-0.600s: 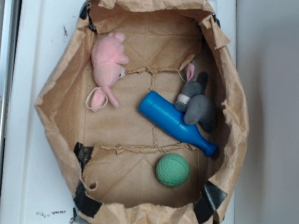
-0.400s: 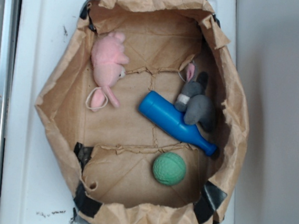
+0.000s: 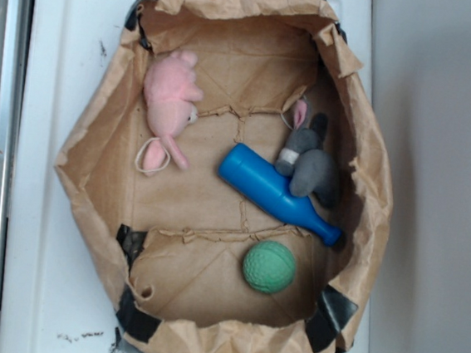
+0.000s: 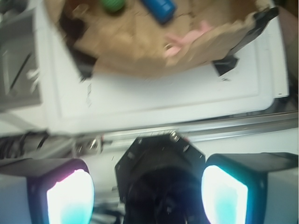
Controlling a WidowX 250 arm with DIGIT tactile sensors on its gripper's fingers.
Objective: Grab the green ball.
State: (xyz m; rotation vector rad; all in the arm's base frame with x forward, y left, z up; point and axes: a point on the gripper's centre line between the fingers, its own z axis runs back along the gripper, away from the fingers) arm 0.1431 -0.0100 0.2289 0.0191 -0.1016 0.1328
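In the exterior view the green ball is sitting in the lower right part of a crumpled brown paper bag that is lying opened out on the white desk. No pincer is showing here at all. A blue bottle toy is lying at a slant just above the ball, neck pointing down-right, close to it but not touching. A grey plush bunny is leaning on the bottle's upper side, and a pink plush toy is lying over at the bag's upper left, well apart from the ball. Nothing is covering the ball from above.

In the wrist view, which is pretty blurry, the pincer is hanging outside the bag, its two glowing pads spread wide apart with nothing between them. The ball is peeking in at the top edge, far from the pads, with the bottle beside it. The bag's near wall, a stretch of white desk and a metal rail are lying between the pincer and the ball.
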